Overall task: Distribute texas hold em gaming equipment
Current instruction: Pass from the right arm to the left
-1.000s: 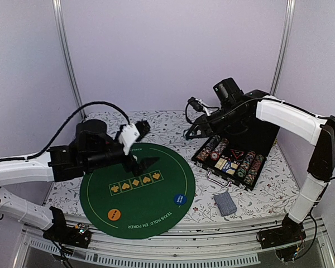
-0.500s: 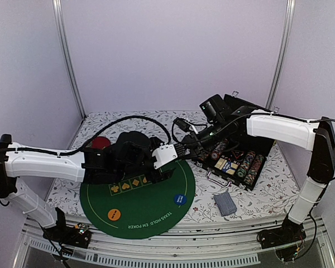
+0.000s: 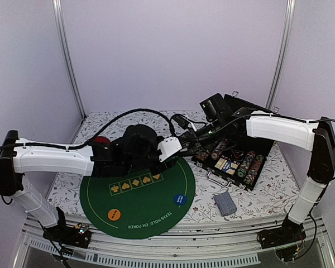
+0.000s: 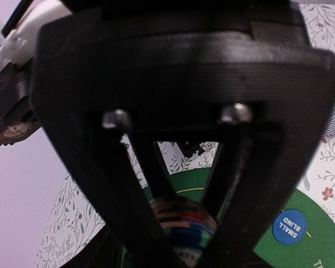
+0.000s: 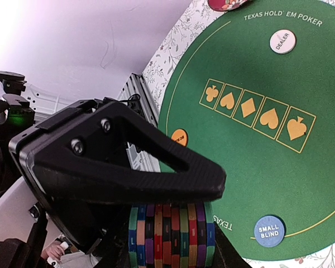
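Observation:
A stack of striped multicoloured poker chips [image 5: 170, 237] is clamped edge-on in my right gripper [image 5: 178, 223], which hangs over the far right rim of the green round mat [image 3: 137, 190]. My left gripper [image 3: 178, 151] reaches across the mat and meets my right gripper [image 3: 191, 145] there. In the left wrist view the same chip stack [image 4: 181, 220] fills the gap of my left gripper [image 4: 181, 248], both fingers close against its sides; whether they press it does not show. On the mat lie a blue button [image 3: 180, 199], an orange button [image 3: 115, 214] and a white dealer button [image 5: 282, 42].
An open black case [image 3: 234, 162] with rows of chips stands at the right. A deck of patterned-back cards [image 3: 225, 202] lies in front of it on the floral cloth. A dark red disc [image 3: 100, 142] sits by the mat's far left rim, behind my left arm.
My left arm has moved a little to the right, up to the right gripper, and its jaws have narrowed around the chip stack. The right gripper moved a little to the left, then held still.

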Action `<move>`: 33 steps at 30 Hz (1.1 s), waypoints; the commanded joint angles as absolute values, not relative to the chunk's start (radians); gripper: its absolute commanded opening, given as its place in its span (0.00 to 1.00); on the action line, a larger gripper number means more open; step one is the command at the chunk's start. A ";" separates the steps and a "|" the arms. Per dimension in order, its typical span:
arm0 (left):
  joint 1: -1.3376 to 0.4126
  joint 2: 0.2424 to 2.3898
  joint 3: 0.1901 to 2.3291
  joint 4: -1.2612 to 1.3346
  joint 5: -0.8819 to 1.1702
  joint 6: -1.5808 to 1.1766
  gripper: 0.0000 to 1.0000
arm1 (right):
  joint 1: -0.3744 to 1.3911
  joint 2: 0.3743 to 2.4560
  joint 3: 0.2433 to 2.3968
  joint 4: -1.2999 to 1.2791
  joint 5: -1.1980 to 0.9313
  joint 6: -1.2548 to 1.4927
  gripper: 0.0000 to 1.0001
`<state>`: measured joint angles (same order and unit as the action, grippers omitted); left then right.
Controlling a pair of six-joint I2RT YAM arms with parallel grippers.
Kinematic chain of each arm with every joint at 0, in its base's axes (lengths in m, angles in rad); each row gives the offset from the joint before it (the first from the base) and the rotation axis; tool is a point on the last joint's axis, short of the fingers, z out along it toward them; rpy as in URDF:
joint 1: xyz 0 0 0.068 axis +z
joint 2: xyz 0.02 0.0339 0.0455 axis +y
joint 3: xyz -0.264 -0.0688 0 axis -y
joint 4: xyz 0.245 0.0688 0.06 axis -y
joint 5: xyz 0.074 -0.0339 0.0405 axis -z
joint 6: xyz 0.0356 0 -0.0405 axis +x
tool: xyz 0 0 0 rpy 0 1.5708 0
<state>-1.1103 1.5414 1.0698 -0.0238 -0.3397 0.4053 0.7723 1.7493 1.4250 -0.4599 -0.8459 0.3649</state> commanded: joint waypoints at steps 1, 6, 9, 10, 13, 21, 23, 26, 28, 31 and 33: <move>-1.087 1.541 1.097 -0.002 -0.322 0.398 0.59 | 0.784 1.730 1.413 -0.411 -0.882 0.368 0.02; -1.086 1.557 1.098 0.000 -0.307 0.415 0.60 | 0.784 1.732 1.420 -0.397 -0.883 0.379 0.02; -1.086 1.567 1.101 0.007 -0.333 0.421 0.56 | 0.785 1.735 1.425 -0.398 -0.885 0.382 0.02; -1.085 1.568 1.101 0.011 -0.337 0.420 0.51 | 0.785 1.736 1.424 -0.399 -0.885 0.381 0.02; -1.082 1.561 1.097 0.021 -0.325 0.419 0.42 | 0.786 1.738 1.422 -0.398 -0.888 0.382 0.02; -1.083 1.542 1.089 0.036 -0.302 0.396 0.00 | 0.786 1.743 1.422 -0.393 -0.887 0.383 0.02; -1.083 1.539 1.088 0.028 -0.296 0.389 0.00 | 0.786 1.747 1.422 -0.391 -0.887 0.383 0.02; -1.078 1.533 1.089 0.001 -0.266 0.370 0.00 | 0.786 1.749 1.426 -0.401 -0.870 0.378 0.16; -1.064 1.530 1.094 -0.030 -0.228 0.344 0.00 | 0.786 1.752 1.429 -0.412 -0.852 0.367 0.34; -1.038 1.528 1.103 -0.086 -0.197 0.297 0.00 | 0.784 1.751 1.435 -0.435 -0.819 0.349 0.51; -1.023 1.529 1.110 -0.138 -0.181 0.273 0.00 | 0.783 1.749 1.436 -0.443 -0.797 0.337 0.57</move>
